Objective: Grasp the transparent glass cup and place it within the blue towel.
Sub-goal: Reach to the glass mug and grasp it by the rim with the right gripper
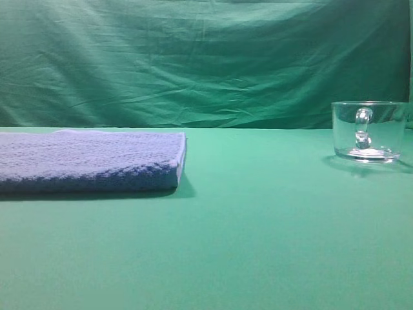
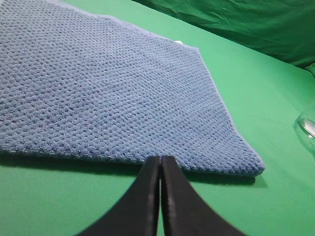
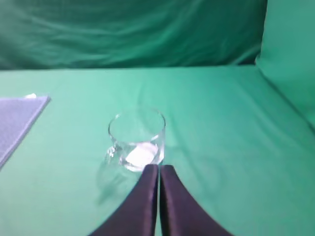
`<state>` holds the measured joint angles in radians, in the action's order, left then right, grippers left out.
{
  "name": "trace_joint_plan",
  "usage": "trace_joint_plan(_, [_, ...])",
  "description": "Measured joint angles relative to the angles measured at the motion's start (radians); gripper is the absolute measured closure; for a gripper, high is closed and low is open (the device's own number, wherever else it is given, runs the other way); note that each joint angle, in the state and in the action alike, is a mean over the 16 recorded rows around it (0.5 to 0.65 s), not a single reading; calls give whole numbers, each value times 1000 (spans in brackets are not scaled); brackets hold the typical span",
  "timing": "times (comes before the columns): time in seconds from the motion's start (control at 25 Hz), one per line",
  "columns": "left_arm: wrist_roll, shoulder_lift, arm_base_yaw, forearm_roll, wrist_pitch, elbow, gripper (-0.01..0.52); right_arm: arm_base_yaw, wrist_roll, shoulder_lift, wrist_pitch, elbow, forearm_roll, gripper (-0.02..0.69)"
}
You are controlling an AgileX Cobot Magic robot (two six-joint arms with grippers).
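Observation:
The transparent glass cup [image 1: 368, 130] stands upright at the far right of the green table, its loop handle facing the camera. The right wrist view has the cup [image 3: 137, 139] just beyond my right gripper [image 3: 159, 168], which is shut and empty, its tips short of the cup's base. The folded blue towel [image 1: 90, 160] lies flat at the left. It fills most of the left wrist view as a nubby pad [image 2: 108, 93]. My left gripper [image 2: 160, 159] is shut with nothing in it, its tips just before the towel's near edge. Neither gripper shows in the exterior view.
A wrinkled green cloth backdrop [image 1: 206, 61] hangs behind the green table [image 1: 258, 232]. A corner of the towel [image 3: 19, 118] shows at the left of the right wrist view. The cup's base [image 2: 308, 125] peeks in at the right edge of the left wrist view.

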<state>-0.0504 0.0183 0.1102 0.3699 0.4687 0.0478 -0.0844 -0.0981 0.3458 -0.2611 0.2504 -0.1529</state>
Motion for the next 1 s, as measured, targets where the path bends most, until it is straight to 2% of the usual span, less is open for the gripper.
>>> trace_joint_plan(0.28, [0,0,0,0,0,0,514,0,4,209,-99,92,-24,665])
trace_joint_plan(0.72, [0,0,0,0,0,0,514,-11,-23,395,-279,214,-64,665])
trace_joint_plan(1.0, [0,0,0,0,0,0,514,-75,58,590,-425,350,-8,665])
